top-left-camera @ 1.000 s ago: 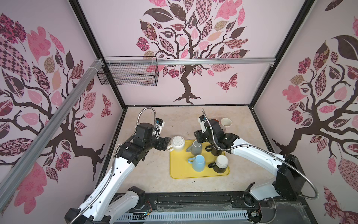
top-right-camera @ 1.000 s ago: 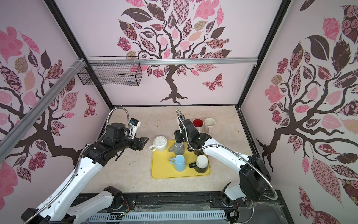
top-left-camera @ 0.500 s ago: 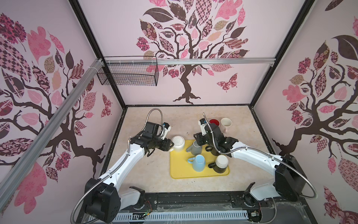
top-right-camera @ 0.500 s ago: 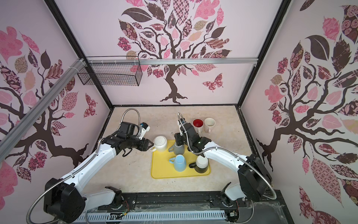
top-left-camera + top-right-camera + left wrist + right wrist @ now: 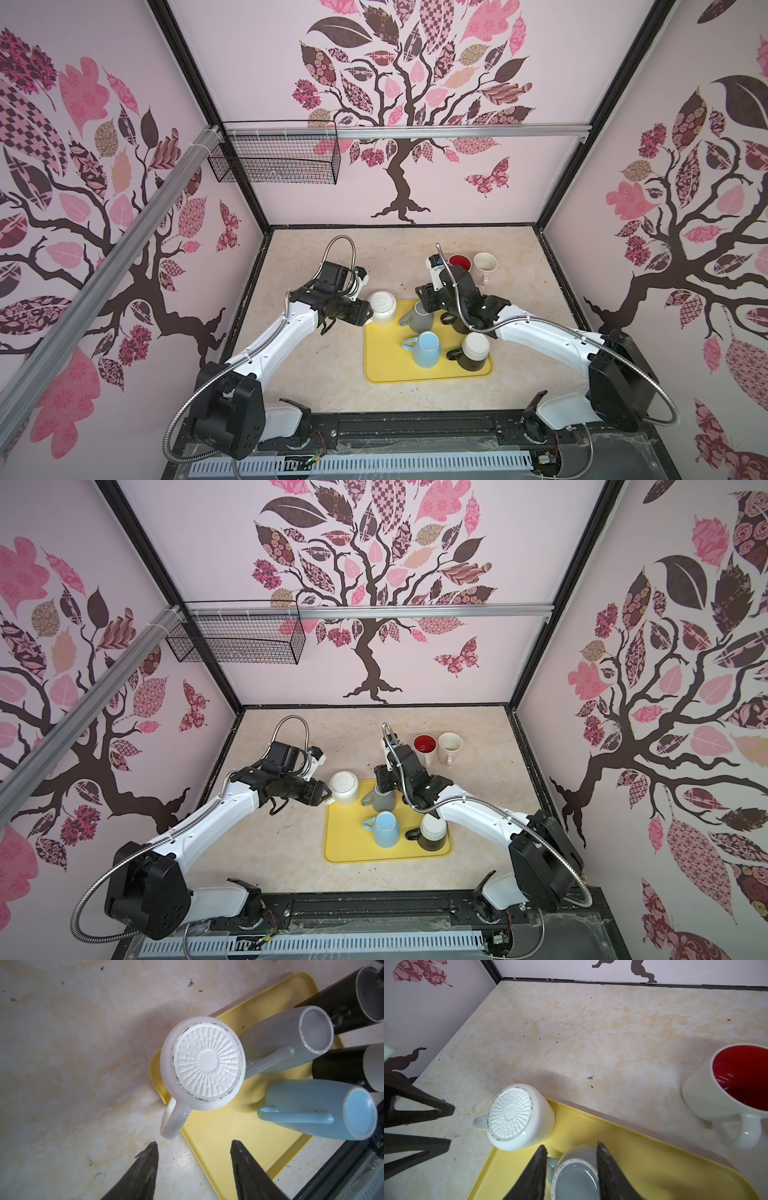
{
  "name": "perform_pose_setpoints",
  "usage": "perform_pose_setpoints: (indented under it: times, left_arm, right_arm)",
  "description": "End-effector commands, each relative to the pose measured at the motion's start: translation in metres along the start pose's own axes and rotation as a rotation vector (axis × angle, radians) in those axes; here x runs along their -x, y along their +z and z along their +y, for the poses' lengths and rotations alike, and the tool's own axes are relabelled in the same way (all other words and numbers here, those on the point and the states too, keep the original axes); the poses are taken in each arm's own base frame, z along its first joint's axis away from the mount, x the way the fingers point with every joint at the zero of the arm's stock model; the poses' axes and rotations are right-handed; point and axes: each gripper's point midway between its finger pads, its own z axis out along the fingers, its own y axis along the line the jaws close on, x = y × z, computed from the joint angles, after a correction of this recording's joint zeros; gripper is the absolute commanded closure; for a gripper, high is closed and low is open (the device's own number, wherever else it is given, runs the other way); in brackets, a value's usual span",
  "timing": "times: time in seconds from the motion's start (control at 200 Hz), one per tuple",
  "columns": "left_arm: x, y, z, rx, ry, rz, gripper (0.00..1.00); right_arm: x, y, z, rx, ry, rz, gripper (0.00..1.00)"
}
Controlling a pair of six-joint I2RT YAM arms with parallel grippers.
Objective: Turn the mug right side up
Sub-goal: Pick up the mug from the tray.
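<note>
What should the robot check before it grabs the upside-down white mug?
1. white mug bottom up, ready for flipping: ok.
2. left gripper open and empty: ok.
3. handle inside the left jaws: not ok, it lies just ahead of the tips.
4. Gap to the gray mug: cannot tell, they look very close.
5. right gripper empty, near the gray mug, clear of the white one: ok.

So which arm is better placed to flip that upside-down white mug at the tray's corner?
The left. The left gripper is open and faces the handle of the white mug from close by. The right gripper is empty, near the grey mug.
</note>
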Motion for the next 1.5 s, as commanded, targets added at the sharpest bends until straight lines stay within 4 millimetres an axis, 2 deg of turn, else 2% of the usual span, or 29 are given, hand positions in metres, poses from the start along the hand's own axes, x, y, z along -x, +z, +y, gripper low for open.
perform_pose_setpoints:
  times: [0.0, 0.205, 0.48, 0.615, 0.895, 1.495]
  left_arm:
    - [0.005, 0.002, 0.005, 0.027, 0.012, 0.0, 0.4]
    - [0.002, 0.014, 0.01, 0.04, 0.002, 0.029, 0.38]
    - [0.001, 0.024, 0.006, 0.015, 0.0, 0.052, 0.38]
    - [0.0, 0.029, 0.004, 0.001, -0.006, 0.073, 0.4]
    - [-0.002, 0.034, -0.006, -0.019, 0.016, 0.093, 0.56]
    - [-0.001, 0.042, 0.009, 0.123, 0.057, 0.126, 0.58]
  right_arm:
    - [0.014, -0.008, 0.007, 0.023, -0.007, -0.05, 0.58]
    - [0.013, -0.007, 0.007, 0.02, -0.01, -0.045, 0.58]
    - [0.014, -0.008, 0.007, 0.023, -0.013, -0.051, 0.58]
    - [0.014, -0.008, 0.008, 0.031, -0.012, -0.048, 0.58]
    - [0.014, -0.008, 0.008, 0.028, -0.016, -0.051, 0.58]
    - [0.015, -0.01, 0.007, 0.02, -0.019, -0.055, 0.58]
